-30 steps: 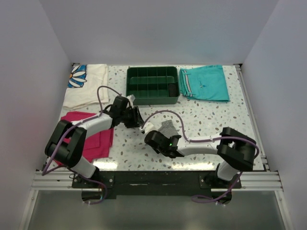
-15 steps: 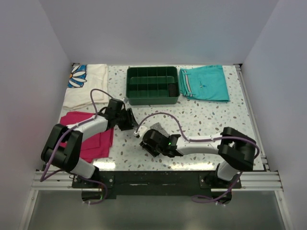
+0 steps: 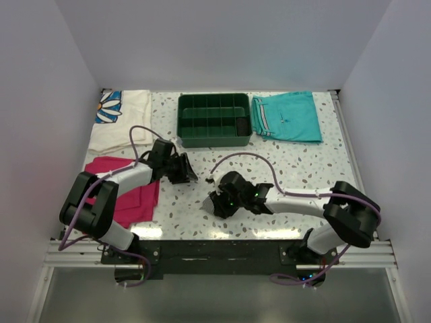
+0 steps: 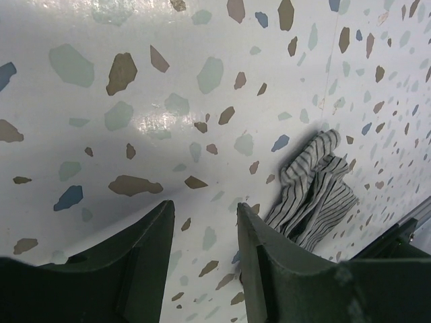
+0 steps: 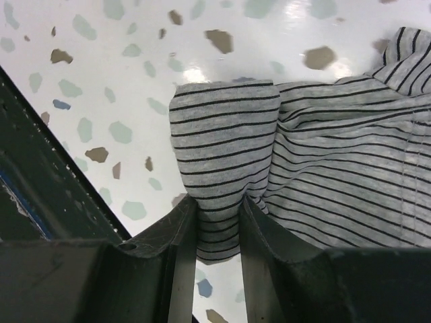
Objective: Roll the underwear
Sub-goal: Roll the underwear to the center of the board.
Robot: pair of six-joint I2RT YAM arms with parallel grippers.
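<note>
A fold of the grey striped underwear (image 5: 222, 148) is pinched between the jaws of the right gripper (image 5: 217, 212), low over the speckled table (image 5: 101, 81), toward its near edge. The left gripper (image 4: 202, 222) is seen with jaws spread and nothing between them, with the crumpled garment lying just beyond. Farther back, a green tray (image 3: 215, 140) and teal shorts (image 3: 288, 116) are seen, and at the left a magenta cloth (image 3: 138, 198).

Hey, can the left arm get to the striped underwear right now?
Probably yes. The left gripper is open above the table, and nothing lies between it and the underwear nearby. The right gripper pinches a fold of it, so the arms may crowd.
</note>
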